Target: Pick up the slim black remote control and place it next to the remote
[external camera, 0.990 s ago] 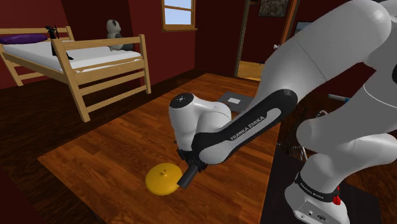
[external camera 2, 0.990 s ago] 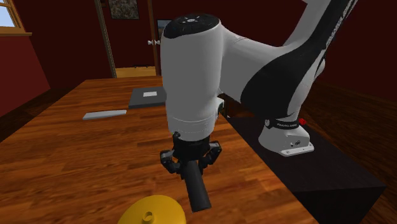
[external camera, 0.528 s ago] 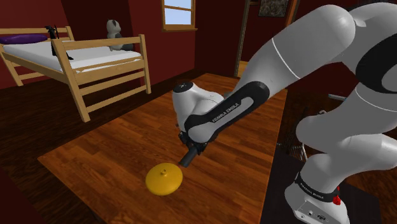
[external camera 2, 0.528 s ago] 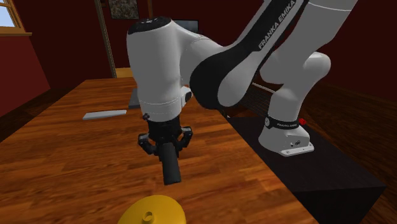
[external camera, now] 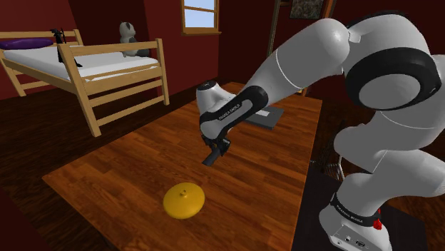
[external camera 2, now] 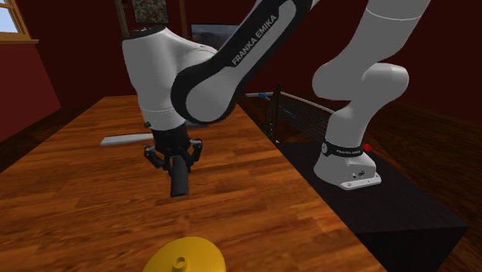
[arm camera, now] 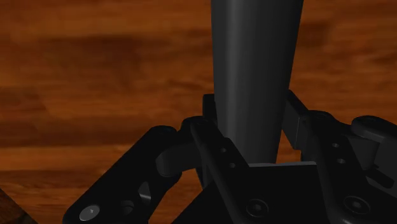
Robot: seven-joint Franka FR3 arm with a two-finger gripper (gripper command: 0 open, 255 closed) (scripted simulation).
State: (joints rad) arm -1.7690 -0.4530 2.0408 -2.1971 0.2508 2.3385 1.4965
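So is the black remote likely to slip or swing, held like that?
Probably stiff: the black remote sticks out at a slant from the gripper, no sag. Clasped near one end, it might pivot if bumped. Its smooth sides could slip.

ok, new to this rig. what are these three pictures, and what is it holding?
It is a simulated white robot arm mounted on a dark box stand. The shoulder view looks down from beside the stand. The second exterior view looks low over the table, with the stand on its right. The wrist view looks along the pincer. The pincer is shut on a slim black remote, hanging above the wooden table. On the table lie a yellow domed thing and a flat grey remote.
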